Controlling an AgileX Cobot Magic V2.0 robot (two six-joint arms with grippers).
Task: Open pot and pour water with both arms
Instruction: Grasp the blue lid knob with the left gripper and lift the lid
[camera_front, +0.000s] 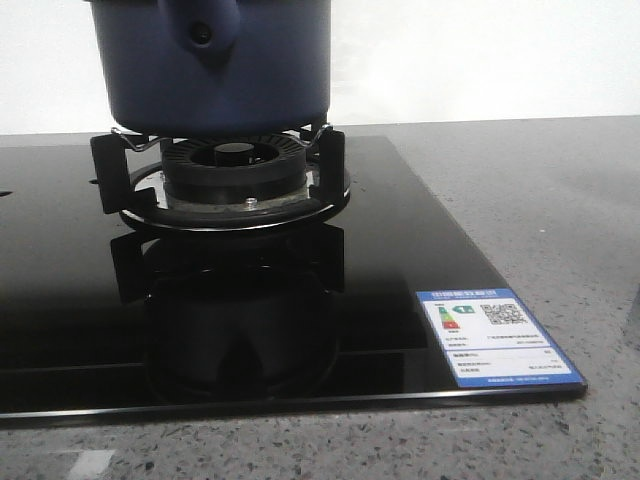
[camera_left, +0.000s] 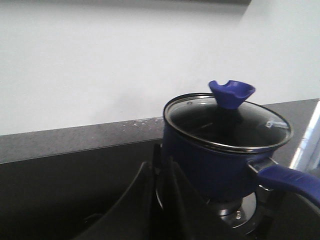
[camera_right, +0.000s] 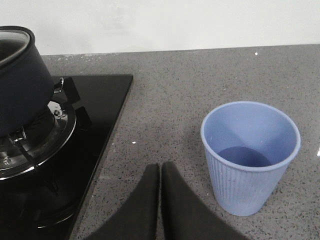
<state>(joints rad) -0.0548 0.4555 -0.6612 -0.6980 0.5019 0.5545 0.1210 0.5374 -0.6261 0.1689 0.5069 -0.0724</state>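
The dark navy pot (camera_front: 210, 70) stands on the gas burner (camera_front: 235, 180), its stubby handle (camera_front: 205, 25) facing the front camera. In the left wrist view the pot (camera_left: 210, 165) wears a glass lid (camera_left: 250, 132) with a blue knob (camera_left: 231, 94). My left gripper (camera_left: 159, 164) hovers low over the stove beside the pot, apart from it, fingers close together and empty. My right gripper (camera_right: 160, 167) is shut and empty over the grey counter, between the stove edge and the pale blue ribbed cup (camera_right: 250, 155). Neither gripper shows in the front view.
The black glass stove top (camera_front: 400, 250) carries a blue and white label (camera_front: 495, 335) at its front right corner. Speckled grey counter (camera_front: 560, 200) lies to its right and front. Metal pan supports (camera_front: 330, 165) ring the burner. A white wall stands behind.
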